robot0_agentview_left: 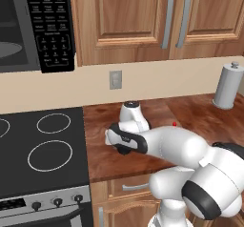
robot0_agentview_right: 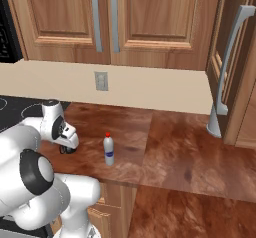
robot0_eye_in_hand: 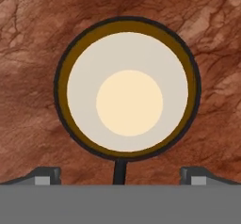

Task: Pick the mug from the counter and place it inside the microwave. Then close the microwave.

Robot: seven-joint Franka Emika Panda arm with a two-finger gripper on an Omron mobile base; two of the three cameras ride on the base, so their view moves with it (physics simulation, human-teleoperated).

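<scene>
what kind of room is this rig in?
A rendered home kitchen, most likely: a black stovetop with white ring burners, a black microwave with a white-labelled button panel mounted above it, and a reddish-brown wood-grain counter under wooden wall cabinets.

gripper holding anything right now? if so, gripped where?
Nothing held. The gripper is open, poised straight above the mug on the counter, its fingertips spread either side of the mug's handle without touching it.

The arm [robot0_agentview_left: 190, 164] is glossy white, built of rounded, bulbous links joined by dark black ring-shaped joints — one link carries a black band along its side — and the tool [robot0_eye_in_hand: 120, 173] ends in two small dark grey finger tips [robot0_eye_in_hand: 46, 173] with blocky squared ends.
</scene>
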